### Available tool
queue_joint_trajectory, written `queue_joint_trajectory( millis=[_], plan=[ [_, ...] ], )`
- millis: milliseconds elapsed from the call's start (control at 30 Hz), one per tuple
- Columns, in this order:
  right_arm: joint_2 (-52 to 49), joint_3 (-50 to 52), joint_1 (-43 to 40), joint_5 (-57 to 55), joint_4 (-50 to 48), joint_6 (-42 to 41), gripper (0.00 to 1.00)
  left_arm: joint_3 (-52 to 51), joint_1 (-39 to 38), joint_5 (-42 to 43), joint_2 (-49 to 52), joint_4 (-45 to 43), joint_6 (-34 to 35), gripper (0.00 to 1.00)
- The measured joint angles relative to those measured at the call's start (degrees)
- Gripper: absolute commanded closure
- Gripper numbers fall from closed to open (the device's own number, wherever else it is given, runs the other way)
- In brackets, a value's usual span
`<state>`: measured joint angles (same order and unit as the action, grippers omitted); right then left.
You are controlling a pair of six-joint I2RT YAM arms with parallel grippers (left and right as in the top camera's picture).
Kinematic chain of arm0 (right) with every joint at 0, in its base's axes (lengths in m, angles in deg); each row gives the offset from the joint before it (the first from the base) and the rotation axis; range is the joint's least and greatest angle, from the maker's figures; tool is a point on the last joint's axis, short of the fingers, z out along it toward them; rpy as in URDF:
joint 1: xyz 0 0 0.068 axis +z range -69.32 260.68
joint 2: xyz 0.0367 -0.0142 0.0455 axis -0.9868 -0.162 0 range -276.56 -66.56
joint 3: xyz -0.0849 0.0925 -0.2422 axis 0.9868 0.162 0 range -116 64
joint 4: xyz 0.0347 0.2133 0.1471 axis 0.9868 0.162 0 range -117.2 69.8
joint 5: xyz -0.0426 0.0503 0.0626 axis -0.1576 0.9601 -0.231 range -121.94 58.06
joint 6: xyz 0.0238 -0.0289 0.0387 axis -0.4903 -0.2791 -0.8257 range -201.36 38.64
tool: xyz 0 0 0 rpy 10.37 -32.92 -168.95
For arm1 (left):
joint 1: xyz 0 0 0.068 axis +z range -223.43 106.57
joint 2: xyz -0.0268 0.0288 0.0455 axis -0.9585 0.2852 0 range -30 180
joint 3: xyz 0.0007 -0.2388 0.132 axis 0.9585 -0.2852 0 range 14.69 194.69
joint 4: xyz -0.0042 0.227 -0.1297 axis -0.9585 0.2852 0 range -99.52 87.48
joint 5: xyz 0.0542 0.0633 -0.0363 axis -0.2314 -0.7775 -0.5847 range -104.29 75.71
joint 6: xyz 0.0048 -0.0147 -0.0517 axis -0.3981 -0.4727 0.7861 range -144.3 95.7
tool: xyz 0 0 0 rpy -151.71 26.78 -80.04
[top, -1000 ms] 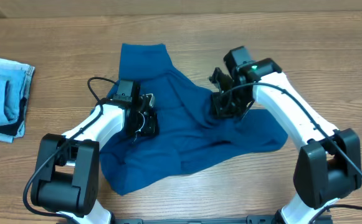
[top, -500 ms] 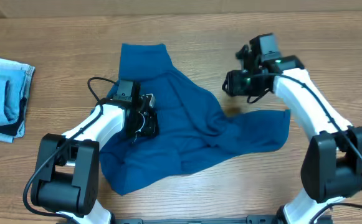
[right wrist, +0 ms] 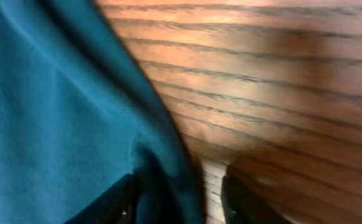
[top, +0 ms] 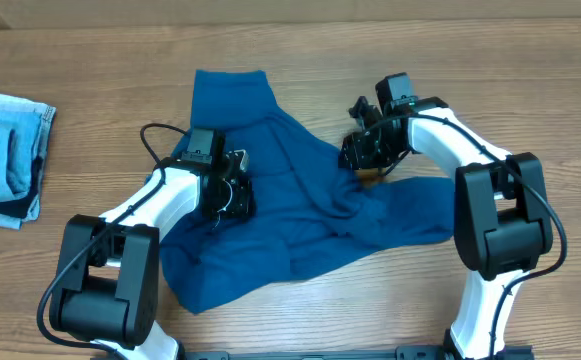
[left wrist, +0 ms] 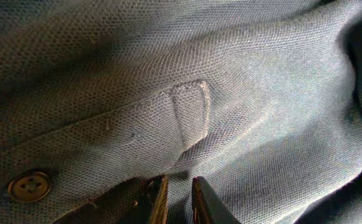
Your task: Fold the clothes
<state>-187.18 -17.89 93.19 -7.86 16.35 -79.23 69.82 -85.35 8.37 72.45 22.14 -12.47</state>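
Note:
The teal-blue shirt lies crumpled on the wooden table, with one part reaching toward the far edge. My left gripper rests on the shirt's left side. In the left wrist view its fingers are slightly apart over a fold of the shirt beside the placket tab and a button. My right gripper is low at the shirt's right edge. In the right wrist view its fingers are partly open, with the shirt's edge lying between them over bare wood.
A pale blue denim stack with a dark edge lies at the table's left edge. Wooden tabletop shows to the right of the shirt and behind it. Both arm bases stand at the near edge.
My right gripper moved off the shirt to the right and back, then returned to the shirt's right edge. The left arm has not moved. The shirt's right flap lies flatter.

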Motion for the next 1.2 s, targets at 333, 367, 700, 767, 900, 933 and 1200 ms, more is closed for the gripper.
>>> queue_joint_trajectory(
  millis=[333, 367, 700, 767, 900, 933, 1200],
  plan=[
    [-1.3, -7.4, -4.5, -0.9, -5.6, 0.5, 0.96, 0.0, 0.0, 0.0, 0.0, 0.0, 0.0, 0.82],
    [-1.3, -8.0, -5.4, -1.1, -9.1, 0.6, 0.96, 0.0, 0.0, 0.0, 0.0, 0.0, 0.0, 0.82],
    [-1.4, -8.9, -9.7, -4.9, -32.1, 1.0, 0.54, 0.0, 0.0, 0.0, 0.0, 0.0, 0.0, 0.82],
    [-1.4, -9.0, -10.7, -7.7, -32.7, 0.9, 0.33, 0.0, 0.0, 0.0, 0.0, 0.0, 0.0, 0.83],
    [-1.5, -9.5, -15.5, -9.8, -25.2, -4.0, 0.27, 0.0, 0.0, 0.0, 0.0, 0.0, -0.2, 0.79],
    [-1.5, -9.5, -16.7, -8.7, -23.3, -5.3, 0.27, 0.2, 0.0, 0.0, 0.0, 0.2, -0.8, 0.79],
    [-1.5, -9.9, -20.7, 5.6, -4.2, -9.7, 0.29, 21.0, 1.2, -0.9, 0.1, 1.7, -4.7, 0.63]
  ],
)
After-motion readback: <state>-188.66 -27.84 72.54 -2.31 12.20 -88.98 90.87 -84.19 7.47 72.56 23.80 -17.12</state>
